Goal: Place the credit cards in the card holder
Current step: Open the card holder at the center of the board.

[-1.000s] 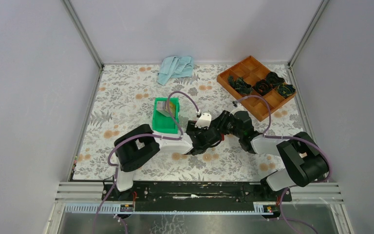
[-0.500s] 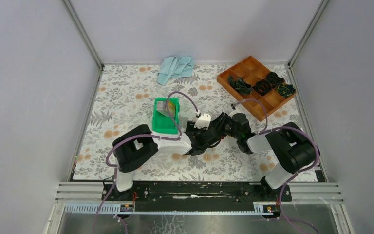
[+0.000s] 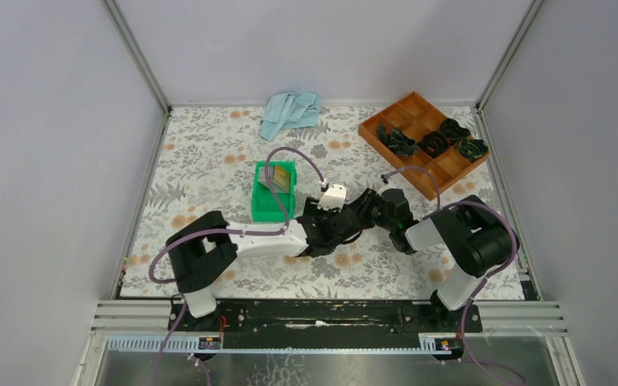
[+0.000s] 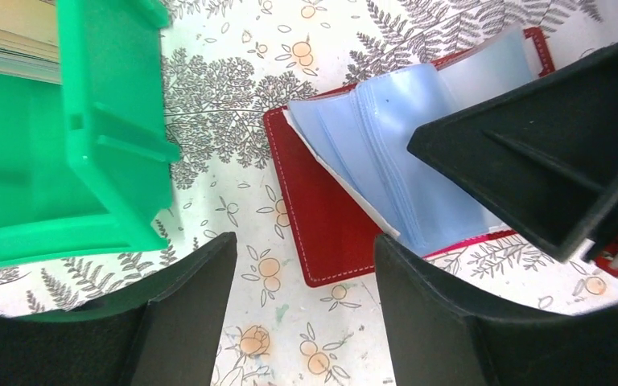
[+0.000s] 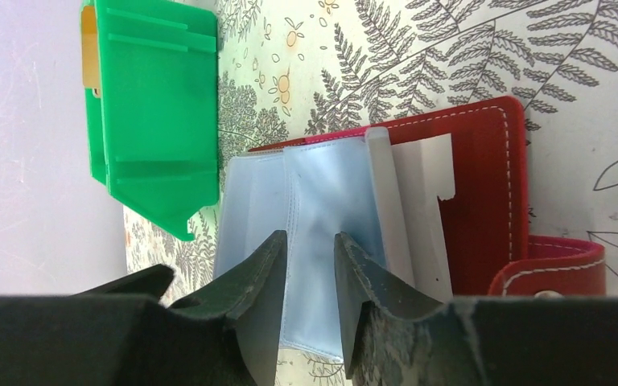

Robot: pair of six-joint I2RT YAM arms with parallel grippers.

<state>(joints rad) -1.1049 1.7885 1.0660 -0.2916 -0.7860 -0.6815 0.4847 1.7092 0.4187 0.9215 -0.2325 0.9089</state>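
Holder: we are seeing the card holder (image 4: 322, 233) lying open and flat on the floral worktop (image 3: 209, 161), red cover down, near the green bin (image 4: 48, 161) and apart from it.
Sleeves: its pale blue sleeves (image 5: 265, 193) are fanning up from the cover. A white sheet (image 5: 422, 193) is showing beside them, and the snap tab (image 5: 547, 269) is sticking out at one edge.
Cards: the credit cards (image 3: 278, 178) are sitting inside the green bin, leaning toward its far end, with a gold face showing from above.
Left tool: the left tool (image 4: 304, 237) is hovering low over one end of the red cover, its fingers spread wide and nothing between them.
Right tool: the right tool (image 5: 310, 235) is reaching in from the opposite side, its fingers standing a narrow gap apart over the blue sleeves. The plastic is showing through that gap, and we are unable to tell whether the tips are touching it. One of its fingers (image 4: 531, 161) is covering part of the sleeves in the left wrist view.
Arms: from above, both wrists are meeting at mid-worktop and hiding the card holder.
Surroundings: an orange compartment tray (image 3: 453, 166) is sitting at the far right with several dark coiled items (image 3: 400, 142) in it, and a teal cloth (image 3: 290, 112) is lying crumpled at the far edge.
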